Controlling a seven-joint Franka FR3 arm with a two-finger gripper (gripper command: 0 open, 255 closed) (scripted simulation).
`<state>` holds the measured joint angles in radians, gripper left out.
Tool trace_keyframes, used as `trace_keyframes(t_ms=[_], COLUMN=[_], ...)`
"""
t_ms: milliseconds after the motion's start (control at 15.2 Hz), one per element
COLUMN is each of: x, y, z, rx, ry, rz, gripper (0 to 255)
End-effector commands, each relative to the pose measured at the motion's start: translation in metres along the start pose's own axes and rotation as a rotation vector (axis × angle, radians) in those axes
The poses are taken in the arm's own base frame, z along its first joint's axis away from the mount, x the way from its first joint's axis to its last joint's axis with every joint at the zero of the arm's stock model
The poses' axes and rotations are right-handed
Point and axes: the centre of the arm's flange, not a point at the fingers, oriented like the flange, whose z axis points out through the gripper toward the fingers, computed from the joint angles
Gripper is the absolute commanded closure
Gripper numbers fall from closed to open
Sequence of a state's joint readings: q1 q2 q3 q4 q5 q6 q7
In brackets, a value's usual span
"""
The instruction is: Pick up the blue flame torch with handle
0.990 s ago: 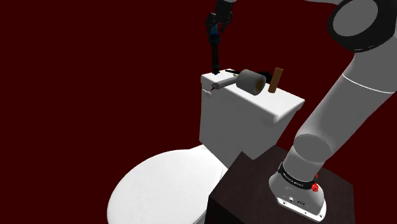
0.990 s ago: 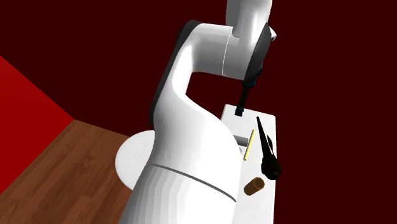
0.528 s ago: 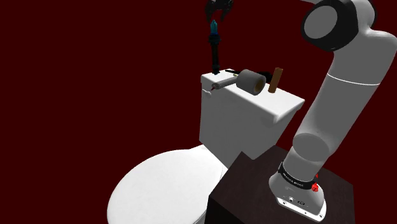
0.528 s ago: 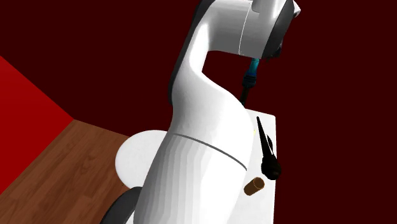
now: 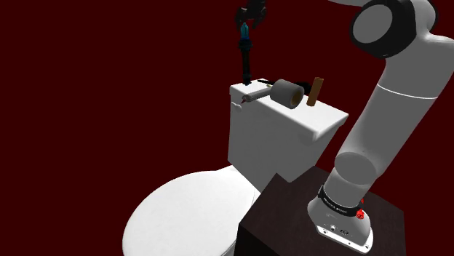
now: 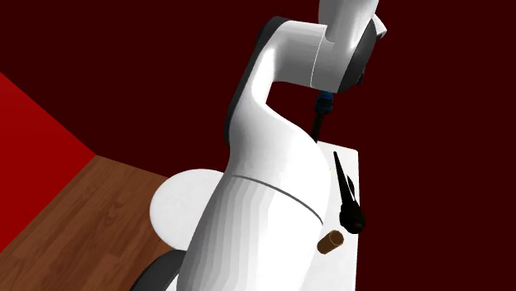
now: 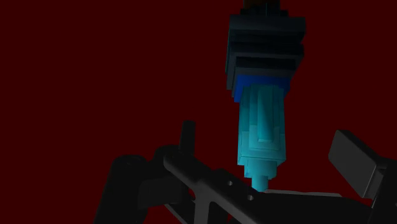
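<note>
The torch [image 5: 246, 57] stood upright at the far corner of the toilet tank [image 5: 262, 138], blue tip up, beyond the grey roll [image 5: 286, 93] and the brown peg [image 5: 314, 92]. The gripper [image 5: 249, 17] hung over it, its fingers [image 7: 354, 159] spread either side of the tip without touching it, as far as I could see.

1. Black collar [image 5: 337, 205] at the foot of the arm [image 5: 396, 109]: pale marks run round it, maybe lettering, too small to read.
2. Red spot [image 5: 360, 214] just beside that collar: no character can be made out.
3. Otherwise no readable text, number, brand or sign.
</note>
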<state>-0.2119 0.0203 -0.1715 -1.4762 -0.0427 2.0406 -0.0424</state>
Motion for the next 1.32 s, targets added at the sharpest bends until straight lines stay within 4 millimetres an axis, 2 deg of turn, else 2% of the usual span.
trace_keyframes(t_ms=[0,66,660,1254], x=[-0.002,-0.002,-0.002,0.023], y=[0.000,0.000,0.000,0.003], z=[0.003,0.004,0.003,-0.037], rx=[0.000,0.000,0.000,0.000], ry=[0.000,0.000,0.000,0.000], rz=[0.000,0.000,0.000,0.000], gripper=[0,255,255,255])
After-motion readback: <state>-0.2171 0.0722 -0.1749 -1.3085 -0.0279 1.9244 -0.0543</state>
